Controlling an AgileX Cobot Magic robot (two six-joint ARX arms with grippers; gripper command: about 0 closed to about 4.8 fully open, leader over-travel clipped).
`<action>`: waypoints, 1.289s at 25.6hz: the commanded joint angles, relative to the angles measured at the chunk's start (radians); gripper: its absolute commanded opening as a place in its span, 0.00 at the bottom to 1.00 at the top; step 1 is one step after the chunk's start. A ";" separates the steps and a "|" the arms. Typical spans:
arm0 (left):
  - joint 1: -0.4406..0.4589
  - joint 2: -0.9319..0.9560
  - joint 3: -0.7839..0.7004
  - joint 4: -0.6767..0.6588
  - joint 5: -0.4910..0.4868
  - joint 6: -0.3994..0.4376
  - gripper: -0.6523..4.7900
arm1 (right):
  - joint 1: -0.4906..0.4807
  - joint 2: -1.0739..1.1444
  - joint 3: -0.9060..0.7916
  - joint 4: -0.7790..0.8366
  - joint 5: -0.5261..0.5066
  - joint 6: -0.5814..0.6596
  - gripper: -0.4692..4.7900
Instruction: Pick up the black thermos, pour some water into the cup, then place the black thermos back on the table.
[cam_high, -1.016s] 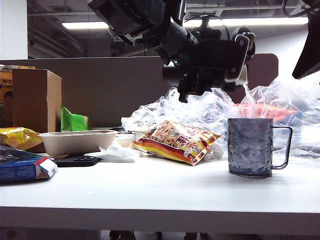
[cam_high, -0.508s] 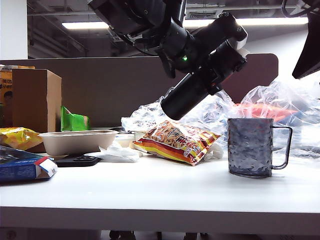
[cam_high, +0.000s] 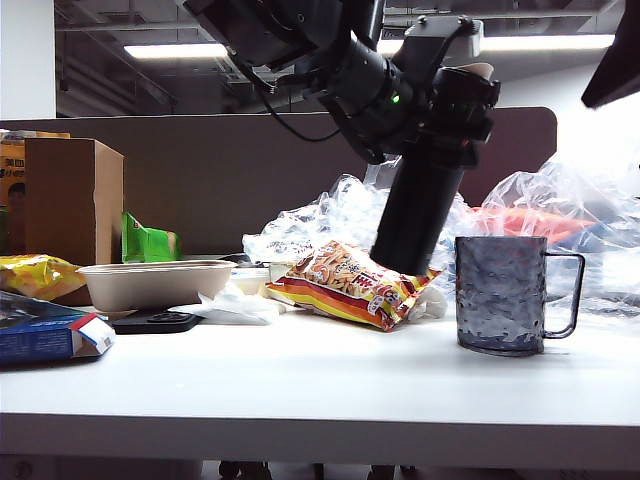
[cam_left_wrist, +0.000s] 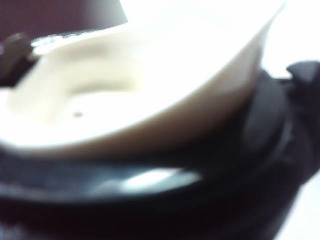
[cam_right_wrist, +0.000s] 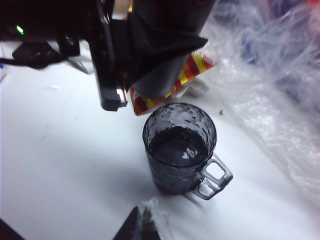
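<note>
The thermos (cam_high: 418, 205) is being held near-upright above the surface (cam_high: 320, 385), beside the cup (cam_high: 503, 294), clasped by the left gripper (cam_high: 445, 100), so spilling is avoided. Water is showing inside the cup. The right gripper, partly in view, is clenched empty.
</note>
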 joint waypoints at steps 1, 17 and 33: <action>-0.011 -0.017 0.015 0.049 -0.004 -0.109 0.11 | 0.000 -0.026 0.005 0.016 0.000 0.000 0.09; 0.090 -0.286 -0.113 -0.112 0.041 -0.293 0.11 | 0.002 -0.065 0.005 0.031 -0.013 0.017 0.09; 0.177 -0.614 -0.663 0.159 0.085 -0.296 0.11 | 0.132 0.129 0.005 0.192 -0.113 0.059 0.09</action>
